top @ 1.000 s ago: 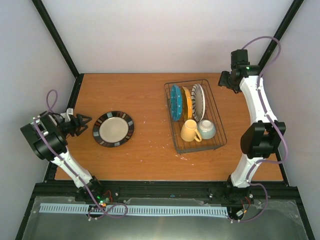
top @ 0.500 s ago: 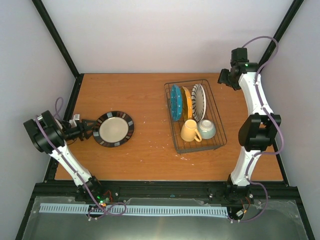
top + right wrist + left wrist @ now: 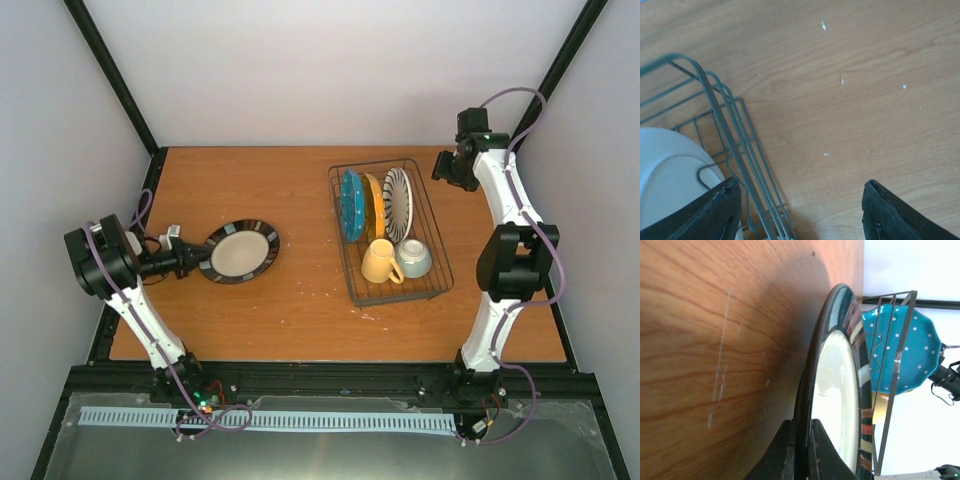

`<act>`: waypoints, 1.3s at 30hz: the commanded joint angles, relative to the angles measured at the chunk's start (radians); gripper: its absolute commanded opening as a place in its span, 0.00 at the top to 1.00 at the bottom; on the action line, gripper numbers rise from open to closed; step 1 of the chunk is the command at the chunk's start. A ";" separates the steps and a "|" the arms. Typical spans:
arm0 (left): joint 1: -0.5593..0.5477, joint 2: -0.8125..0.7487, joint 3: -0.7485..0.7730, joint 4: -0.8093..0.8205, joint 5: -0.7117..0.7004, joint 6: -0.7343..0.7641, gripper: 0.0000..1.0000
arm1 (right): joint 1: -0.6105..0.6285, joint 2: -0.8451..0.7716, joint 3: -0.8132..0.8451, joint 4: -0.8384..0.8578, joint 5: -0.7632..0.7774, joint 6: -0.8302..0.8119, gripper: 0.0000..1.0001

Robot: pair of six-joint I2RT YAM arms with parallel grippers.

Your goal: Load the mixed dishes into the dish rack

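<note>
My left gripper (image 3: 190,262) (image 3: 802,440) is shut on the near-left rim of the dark-rimmed beige plate (image 3: 240,252) (image 3: 832,390), with one finger under the rim and one on top. The plate is tilted up off the table at the left. The dark wire dish rack (image 3: 437,262) (image 3: 890,390) (image 3: 725,115) holds the teal dotted plate (image 3: 351,205) (image 3: 910,355), the orange plate (image 3: 374,205) and the striped plate (image 3: 397,203) upright. The yellow mug (image 3: 379,262) and the green bowl (image 3: 413,258) sit at its near end. My right gripper (image 3: 440,168) (image 3: 800,195) hangs open by the rack's far right corner, holding nothing.
Bare wooden table (image 3: 290,200) lies between the held plate and the rack. A black frame post (image 3: 110,75) and white walls close in the back and sides. A pale plate back (image 3: 665,170) shows through the rack wires in the right wrist view.
My left gripper moved in, shifted the plate right and tipped it up, then shut on its rim. The right wrist drifted slightly left toward the rack's corner.
</note>
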 commanded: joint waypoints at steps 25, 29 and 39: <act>-0.262 -0.408 0.240 0.141 -0.062 -0.229 0.99 | 0.186 -0.206 -0.198 0.433 -0.942 -0.028 0.31; -0.359 -0.441 0.312 0.283 -0.031 -0.370 0.99 | 0.233 -0.134 -0.187 0.447 -1.094 -0.004 0.30; -0.425 -0.451 0.366 0.538 0.063 -0.586 0.99 | 0.267 -0.027 -0.197 0.533 -1.255 0.076 0.28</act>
